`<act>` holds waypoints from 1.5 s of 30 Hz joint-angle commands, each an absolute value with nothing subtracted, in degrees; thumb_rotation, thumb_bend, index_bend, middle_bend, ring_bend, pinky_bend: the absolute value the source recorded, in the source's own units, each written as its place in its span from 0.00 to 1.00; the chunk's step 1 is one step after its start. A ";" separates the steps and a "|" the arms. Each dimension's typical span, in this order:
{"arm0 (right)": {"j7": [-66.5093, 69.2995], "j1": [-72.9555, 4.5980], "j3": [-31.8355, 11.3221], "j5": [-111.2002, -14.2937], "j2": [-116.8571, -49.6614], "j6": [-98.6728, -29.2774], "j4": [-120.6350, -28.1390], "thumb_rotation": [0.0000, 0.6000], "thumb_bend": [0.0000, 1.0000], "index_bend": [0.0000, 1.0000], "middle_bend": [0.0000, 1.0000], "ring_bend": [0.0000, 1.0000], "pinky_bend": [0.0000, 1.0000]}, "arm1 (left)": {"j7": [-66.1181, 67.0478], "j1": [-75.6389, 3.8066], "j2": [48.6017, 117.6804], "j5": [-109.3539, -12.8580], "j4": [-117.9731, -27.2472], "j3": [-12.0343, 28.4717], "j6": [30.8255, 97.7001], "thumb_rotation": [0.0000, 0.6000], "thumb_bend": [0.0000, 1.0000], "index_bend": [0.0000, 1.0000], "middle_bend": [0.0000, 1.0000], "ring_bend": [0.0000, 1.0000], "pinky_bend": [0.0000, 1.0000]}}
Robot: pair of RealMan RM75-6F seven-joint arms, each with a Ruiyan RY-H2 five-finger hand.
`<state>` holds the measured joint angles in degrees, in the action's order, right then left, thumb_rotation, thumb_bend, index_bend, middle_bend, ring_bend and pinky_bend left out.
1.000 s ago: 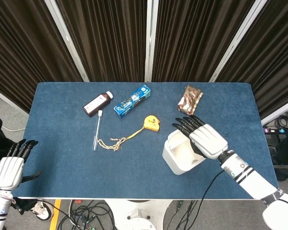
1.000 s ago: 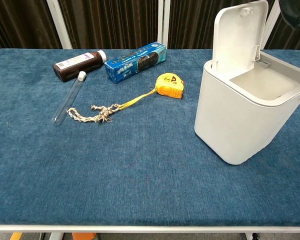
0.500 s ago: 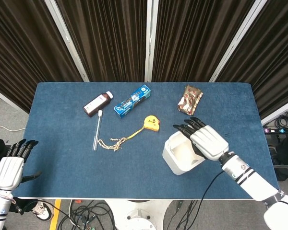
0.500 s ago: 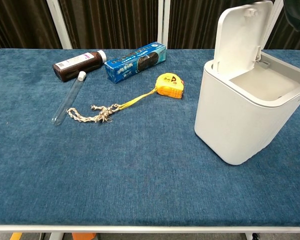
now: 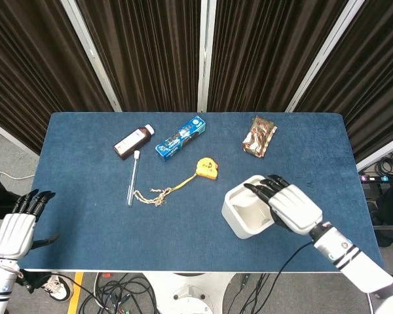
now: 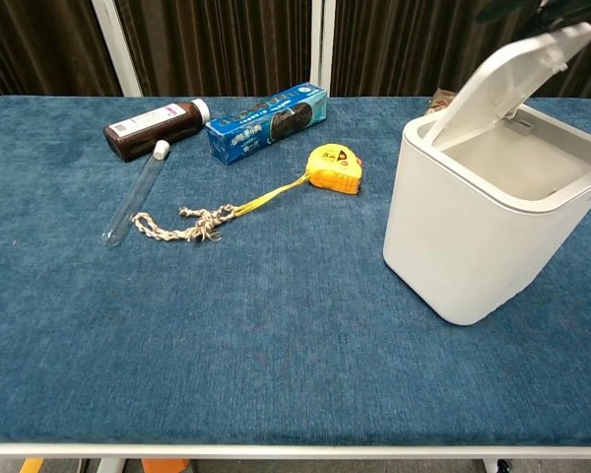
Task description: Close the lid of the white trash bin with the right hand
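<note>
The white trash bin [image 5: 238, 221] stands at the front right of the blue table. In the chest view the bin [image 6: 463, 246] has its lid [image 6: 507, 87] tilted about halfway down over the opening, hinged at the far side. My right hand [image 5: 292, 207] is past the bin's right side with only its fingers at the raised lid, stretched toward the far left, pressing on it and holding nothing. Its dark fingertips [image 6: 542, 8] just show at the top edge of the chest view. My left hand [image 5: 16, 230] hangs off the table's front left corner, fingers straight and empty.
On the far half of the table lie a brown bottle [image 5: 133, 142], a blue toothpaste box [image 5: 181, 137] and a snack packet [image 5: 259, 136]. A yellow tape measure [image 5: 207, 168] with a braided cord [image 5: 154, 195] and a glass tube [image 5: 133, 176] lie left of the bin.
My right hand has moved toward me and down, and the lid has swung from upright to about half shut. The left hand has stayed put.
</note>
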<state>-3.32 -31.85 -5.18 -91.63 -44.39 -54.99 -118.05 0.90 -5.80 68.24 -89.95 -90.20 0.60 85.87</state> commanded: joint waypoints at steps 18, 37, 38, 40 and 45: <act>-1.27 -25.97 1.20 -98.72 -46.19 -59.41 -113.76 1.00 0.94 0.00 0.20 0.14 0.13 | 1.05 -5.86 67.74 -90.07 -91.22 0.44 85.80 1.00 0.00 0.15 0.14 0.06 0.14; 0.71 -23.99 1.79 -98.09 -49.86 -62.89 -109.73 1.00 0.91 0.00 0.14 0.06 0.08 | -0.13 -5.45 67.89 -89.82 -90.25 0.56 86.41 1.00 0.00 0.15 0.14 0.06 0.14; 1.49 -23.17 1.39 -98.97 -49.97 -65.68 -109.28 1.00 0.88 0.00 0.12 0.04 0.07 | -0.10 -5.44 67.82 -89.91 -90.33 0.61 86.56 1.00 0.00 0.15 0.14 0.06 0.14; 3.60 -20.84 0.41 -100.82 -50.36 -72.94 -107.72 1.00 0.83 0.00 0.08 0.01 0.03 | -0.01 -5.39 67.76 -90.10 -90.50 0.75 86.98 1.00 0.00 0.15 0.14 0.06 0.14; 8.64 -13.76 -1.20 -99.87 -52.93 -88.39 -100.61 1.00 0.71 0.00 0.01 0.00 0.00 | 0.10 -5.37 67.65 -90.21 -90.89 0.90 87.28 1.00 0.00 0.15 0.14 0.06 0.14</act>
